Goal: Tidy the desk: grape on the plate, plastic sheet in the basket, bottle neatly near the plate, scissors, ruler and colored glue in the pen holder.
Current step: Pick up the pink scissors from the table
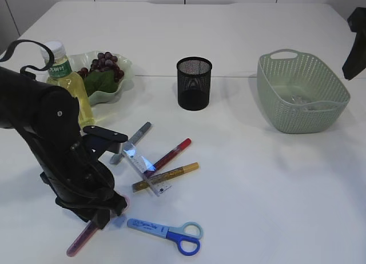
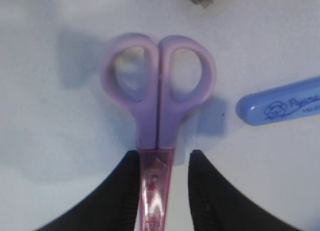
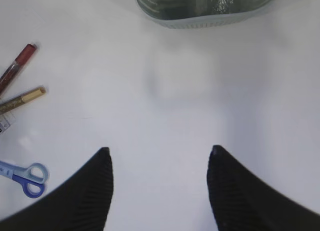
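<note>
Your pink scissors [image 2: 159, 141] lie flat on the table [image 1: 240, 178] at its front left, handles pointing away from the wrist camera, sheathed blades running back between the left gripper's [image 2: 162, 163] fingers. Those fingers sit on either side of the sheath, with a sliver of table showing by the right one, so you cannot tell if the grip is firm. Just beside them lie the blue scissors [image 1: 166, 232]. Farther back, the ruler [image 1: 143, 167] and the red [image 1: 168, 157] and gold [image 1: 166, 176] glue pens cross in a pile. Behind that stands the pen holder [image 1: 194, 84], with the bottle [image 1: 67, 81] next to the plate [image 1: 111, 90] of grapes [image 1: 104, 64] on the left. The basket [image 1: 300, 92] sits to the right. Your right gripper [image 3: 160, 163] hangs spread and empty over bare table.
</note>
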You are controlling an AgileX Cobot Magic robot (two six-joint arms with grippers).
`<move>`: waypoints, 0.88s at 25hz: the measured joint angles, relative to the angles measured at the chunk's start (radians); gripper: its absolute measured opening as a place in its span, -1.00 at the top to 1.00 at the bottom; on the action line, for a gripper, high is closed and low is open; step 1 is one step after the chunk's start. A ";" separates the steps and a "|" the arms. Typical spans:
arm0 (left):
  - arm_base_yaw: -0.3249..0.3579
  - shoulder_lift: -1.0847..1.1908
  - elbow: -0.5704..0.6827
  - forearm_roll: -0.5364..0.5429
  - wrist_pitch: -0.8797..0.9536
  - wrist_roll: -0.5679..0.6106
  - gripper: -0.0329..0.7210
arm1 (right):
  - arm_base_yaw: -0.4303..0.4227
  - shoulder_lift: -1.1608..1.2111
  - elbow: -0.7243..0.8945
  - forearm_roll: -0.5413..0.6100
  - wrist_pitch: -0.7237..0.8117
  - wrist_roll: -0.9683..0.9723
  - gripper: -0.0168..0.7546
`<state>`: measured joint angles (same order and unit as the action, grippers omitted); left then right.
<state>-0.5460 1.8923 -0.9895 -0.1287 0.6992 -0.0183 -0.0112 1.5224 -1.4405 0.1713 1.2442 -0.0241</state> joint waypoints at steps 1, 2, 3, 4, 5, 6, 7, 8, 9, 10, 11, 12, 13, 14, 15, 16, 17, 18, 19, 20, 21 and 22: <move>0.000 0.000 0.000 0.000 0.000 0.000 0.27 | 0.000 0.000 0.000 0.000 0.000 0.000 -0.27; 0.000 0.000 0.000 0.000 0.000 0.000 0.27 | 0.000 0.000 0.000 0.000 0.000 0.000 -0.27; 0.000 0.000 0.000 0.000 0.000 0.000 0.27 | 0.000 0.000 0.000 0.000 0.000 0.000 -0.27; 0.000 0.000 0.000 0.000 0.000 0.000 0.27 | 0.000 0.000 0.000 0.000 0.000 0.000 -0.26; 0.000 0.000 0.000 0.000 0.000 0.000 0.27 | 0.000 0.000 0.000 0.000 0.000 0.000 -0.26; 0.000 0.000 0.000 0.000 0.000 0.000 0.27 | 0.000 0.000 0.000 0.000 0.000 0.000 -0.26; 0.000 0.000 0.000 0.000 0.000 0.000 0.27 | 0.000 0.000 0.000 0.000 0.000 0.000 -0.26; 0.000 0.000 0.000 0.000 0.000 0.000 0.27 | 0.000 0.000 0.000 0.000 0.000 0.000 -0.26; 0.000 0.000 0.000 0.000 0.000 0.000 0.27 | 0.000 0.000 0.000 0.000 0.000 0.000 -0.26; 0.000 0.000 0.000 0.000 0.000 0.000 0.27 | 0.000 0.000 0.000 0.000 0.000 0.000 -0.26; 0.000 0.000 0.000 0.000 0.000 0.000 0.27 | 0.000 0.000 0.000 0.000 0.000 0.000 -0.26; 0.000 0.000 0.000 0.000 0.001 0.000 0.27 | 0.000 0.000 0.000 0.000 0.000 0.000 -0.26; 0.000 0.000 0.000 0.000 0.004 0.000 0.27 | 0.000 0.000 0.000 0.000 0.000 0.000 -0.26; 0.000 0.000 0.000 0.000 0.006 0.000 0.27 | 0.000 0.000 0.000 0.000 0.000 0.000 -0.26; 0.000 0.000 0.000 0.000 0.009 0.000 0.27 | 0.000 0.000 0.000 0.000 0.000 0.000 -0.26; 0.000 0.000 0.000 0.000 0.011 0.000 0.27 | 0.000 0.000 0.000 0.000 0.000 0.000 -0.26; 0.000 0.000 0.000 0.000 0.013 0.000 0.27 | 0.000 0.000 0.000 0.000 0.000 0.000 -0.26; 0.000 0.000 0.000 0.000 0.015 0.000 0.27 | 0.000 0.000 0.000 0.000 0.000 0.000 -0.26; 0.000 0.000 0.000 0.000 0.015 0.000 0.26 | 0.000 0.000 0.000 0.000 0.000 0.000 -0.26; 0.000 0.000 0.000 0.000 0.015 0.000 0.26 | 0.000 0.000 0.000 0.000 0.000 0.000 -0.26; 0.000 0.000 0.000 0.000 0.015 0.000 0.26 | 0.000 0.000 0.000 0.000 0.000 0.000 -0.26; 0.000 0.000 0.000 0.000 0.015 0.000 0.26 | 0.000 0.000 0.000 0.000 0.000 0.000 -0.26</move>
<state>-0.5460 1.8923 -0.9895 -0.1287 0.7141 -0.0183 -0.0112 1.5224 -1.4405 0.1713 1.2442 -0.0241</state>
